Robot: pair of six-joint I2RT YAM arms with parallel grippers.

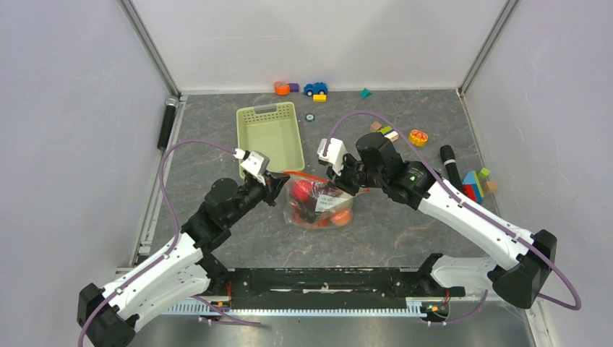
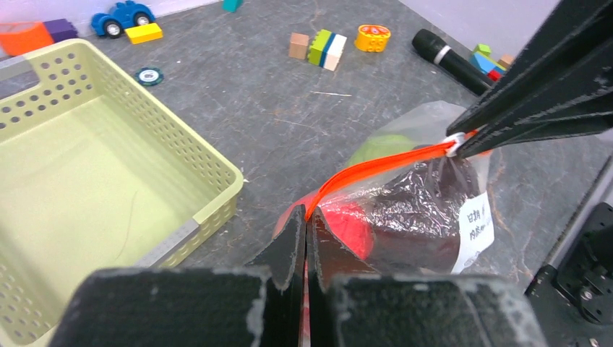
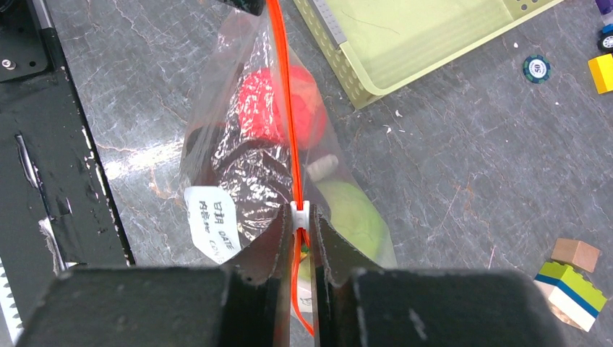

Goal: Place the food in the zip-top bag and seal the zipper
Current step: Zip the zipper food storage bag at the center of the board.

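The zip-top bag [image 1: 318,207] hangs just over the table between both grippers, its orange-red zipper [image 2: 376,168] pulled taut. Inside lies the food: a red fruit [image 3: 271,101], a green cabbage [image 3: 354,213] and dark purple pieces [image 2: 426,210]. A white label [image 3: 213,220] is on the bag's side. My left gripper [image 2: 306,220] is shut on the zipper's end at the bag's corner. My right gripper [image 3: 300,217] is shut on the white slider [image 3: 300,210]. From the slider to the left gripper the strip runs as one line; behind the slider, between the fingers, it splits in two.
A pale green slotted basket [image 1: 271,134] stands just behind the bag, close to the left gripper. Toy blocks [image 1: 389,132], an orange slice toy [image 1: 418,136], a blue car [image 1: 315,88] and a black cylinder [image 1: 449,165] lie at the back and right.
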